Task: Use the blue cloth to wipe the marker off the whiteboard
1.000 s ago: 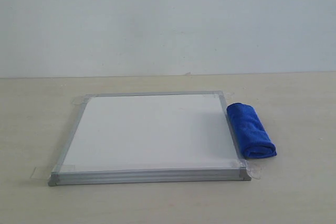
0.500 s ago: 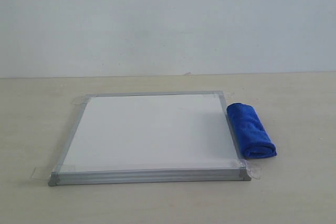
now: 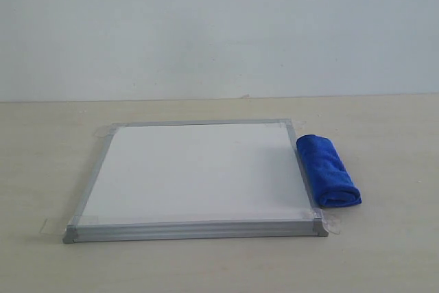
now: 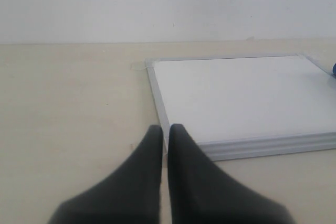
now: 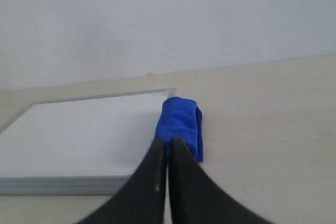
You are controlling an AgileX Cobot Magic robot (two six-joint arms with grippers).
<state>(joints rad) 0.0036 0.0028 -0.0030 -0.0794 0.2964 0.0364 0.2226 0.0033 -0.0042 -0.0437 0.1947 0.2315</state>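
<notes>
The cloth (image 3: 328,171) is laid rolled on the tabletop (image 3: 384,252), against the right frame edge of the board (image 3: 195,173). The marker cannot be made out on the board. The left hand (image 4: 165,129) and right hand (image 5: 168,142), both closed and empty, are shown only in the wrist views. The cloth is seen just beyond the right hand's tips.

Setting: staged test bench, lab-type rather than domestic. Surface: pale wood-grain table (image 3: 384,259) running back to a plain white wall (image 3: 219,32) with a few small dark specks. Contents: one whiteboard (image 3: 199,169) lying flat, fixed at its corners with clear tape tabs (image 3: 335,224); one rolled blue cloth (image 3: 327,169) just beside its right edge. Lighting: even. The taped-down board and sparse layout indicate a prepared trial area.
</notes>
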